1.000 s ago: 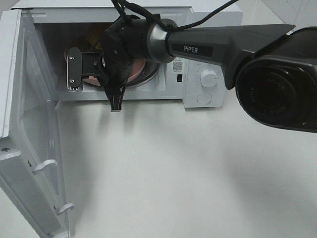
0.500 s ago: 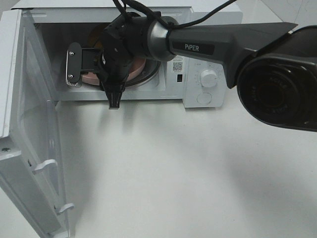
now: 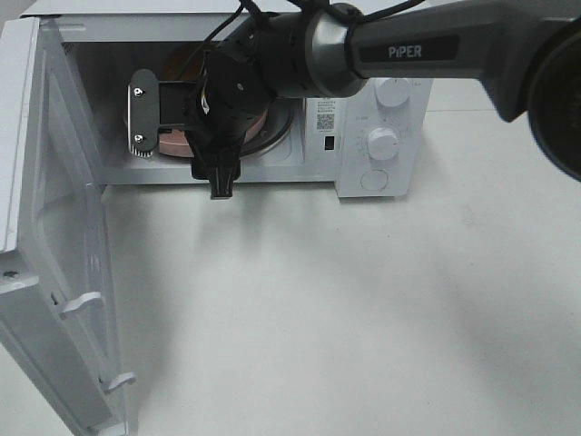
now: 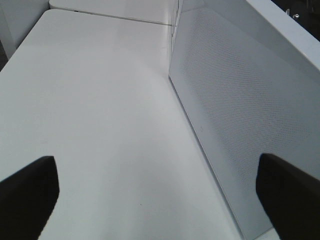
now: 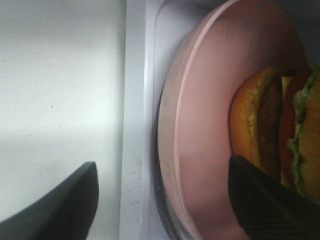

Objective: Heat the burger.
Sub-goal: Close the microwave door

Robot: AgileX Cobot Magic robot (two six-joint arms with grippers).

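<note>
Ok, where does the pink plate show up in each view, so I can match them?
Exterior high: the pink plate sits inside the open microwave, mostly hidden by the right arm.
Right wrist: the plate is seen close up with the burger on it, just past the microwave's white sill.
Left wrist: not in view, only the microwave's open door and the table.
Shared landmark: the microwave.

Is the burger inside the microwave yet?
Inside. The burger sits on the pink plate within the microwave, whose door stands wide open.
</note>
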